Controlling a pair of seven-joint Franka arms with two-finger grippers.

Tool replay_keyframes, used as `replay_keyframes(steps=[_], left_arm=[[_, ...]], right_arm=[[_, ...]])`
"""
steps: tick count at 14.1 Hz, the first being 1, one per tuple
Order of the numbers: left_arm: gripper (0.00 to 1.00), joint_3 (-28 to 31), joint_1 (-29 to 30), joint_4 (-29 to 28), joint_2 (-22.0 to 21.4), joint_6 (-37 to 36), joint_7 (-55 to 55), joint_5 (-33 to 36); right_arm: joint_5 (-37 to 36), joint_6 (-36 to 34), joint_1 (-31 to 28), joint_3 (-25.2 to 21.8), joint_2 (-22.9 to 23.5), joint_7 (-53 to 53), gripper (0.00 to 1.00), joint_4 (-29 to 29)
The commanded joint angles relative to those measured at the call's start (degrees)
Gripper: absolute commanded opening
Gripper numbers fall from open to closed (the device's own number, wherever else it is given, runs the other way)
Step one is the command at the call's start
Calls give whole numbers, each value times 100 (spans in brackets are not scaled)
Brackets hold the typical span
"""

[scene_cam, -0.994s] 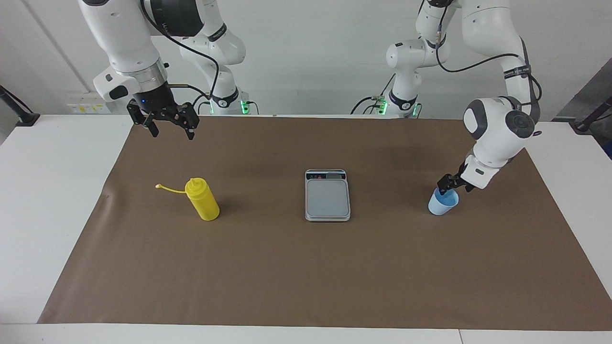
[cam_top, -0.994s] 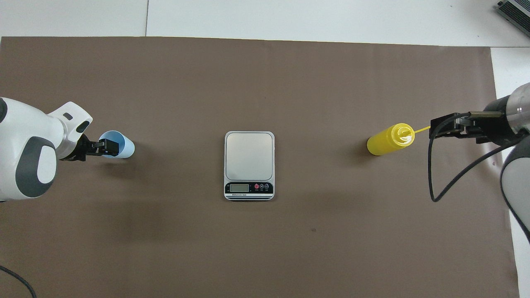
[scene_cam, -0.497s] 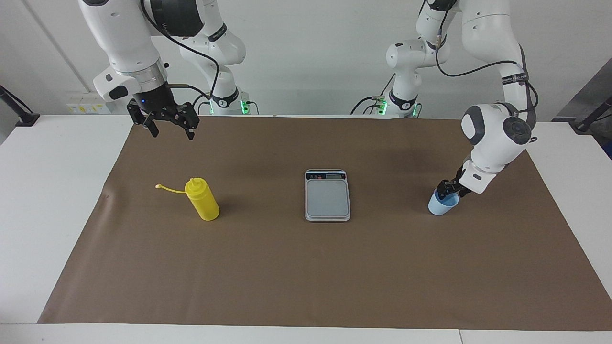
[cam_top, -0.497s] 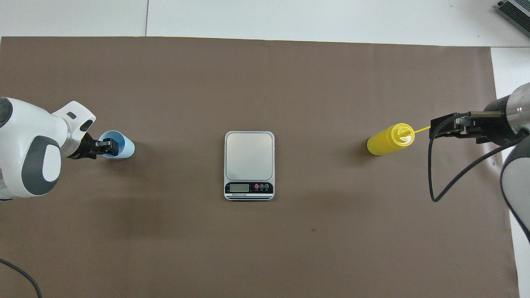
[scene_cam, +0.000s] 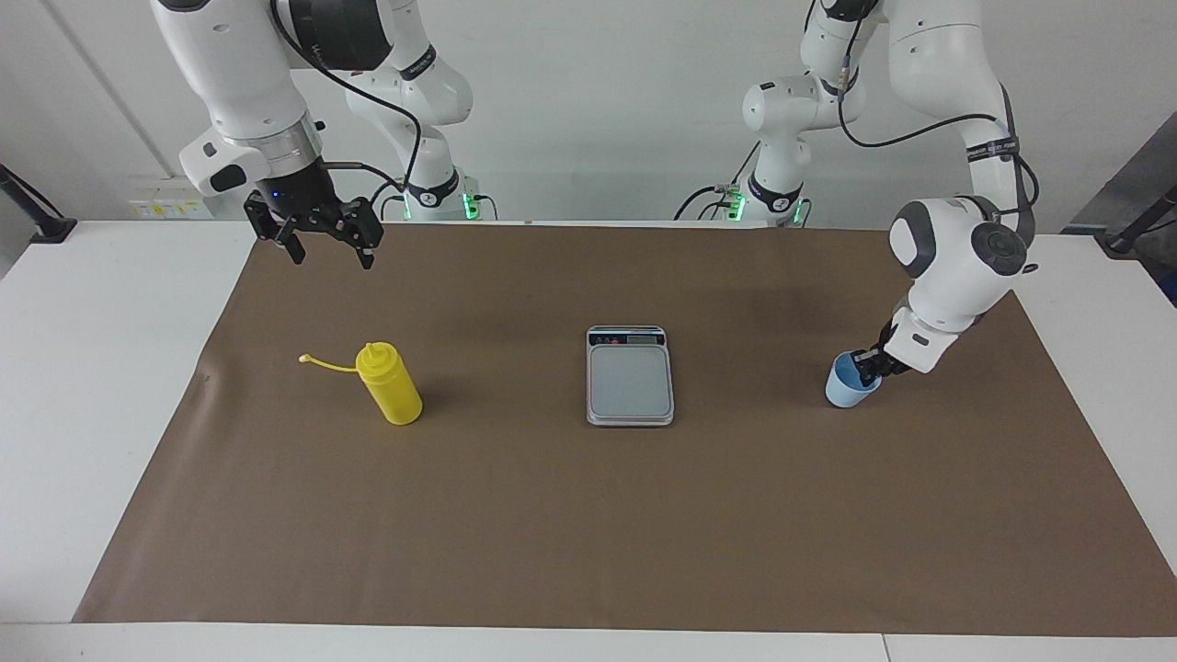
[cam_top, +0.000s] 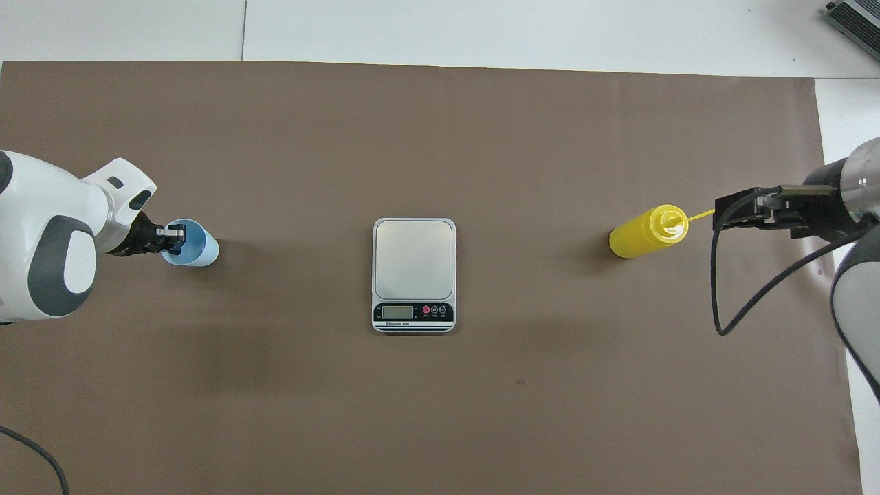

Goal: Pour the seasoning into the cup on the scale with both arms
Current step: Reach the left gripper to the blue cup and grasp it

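Note:
The light blue cup stands on the brown mat toward the left arm's end of the table. My left gripper is shut on its rim, one finger inside the cup and one outside. The silver-grey scale lies at the mat's middle with nothing on its plate. Toward the right arm's end stands the yellow seasoning bottle, upright, its cap strap trailing outward. My right gripper hangs open in the air over the mat near that strap, apart from the bottle.
A brown mat covers most of the white table. Black cables loop from both arms.
My left gripper closed onto the cup's rim, and the cup shifted slightly and straightened. The right arm, the bottle and the scale stayed put.

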Motion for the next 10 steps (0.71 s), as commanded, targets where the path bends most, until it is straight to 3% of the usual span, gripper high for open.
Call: replay_keyframes(steps=[1, 6, 10], left_arm=[[0, 0, -21, 646, 174, -658, 155, -6], [0, -298, -127, 1463, 68, -1985, -29, -67], [0, -799, -468, 1640, 33, -2066, -1318, -67]], right_arm=[[-15, -48, -52, 40, -14, 83, 100, -17], [-15, -48, -52, 40, -14, 83, 100, -17], [-15, -48, -52, 40, -14, 83, 100, -17]])
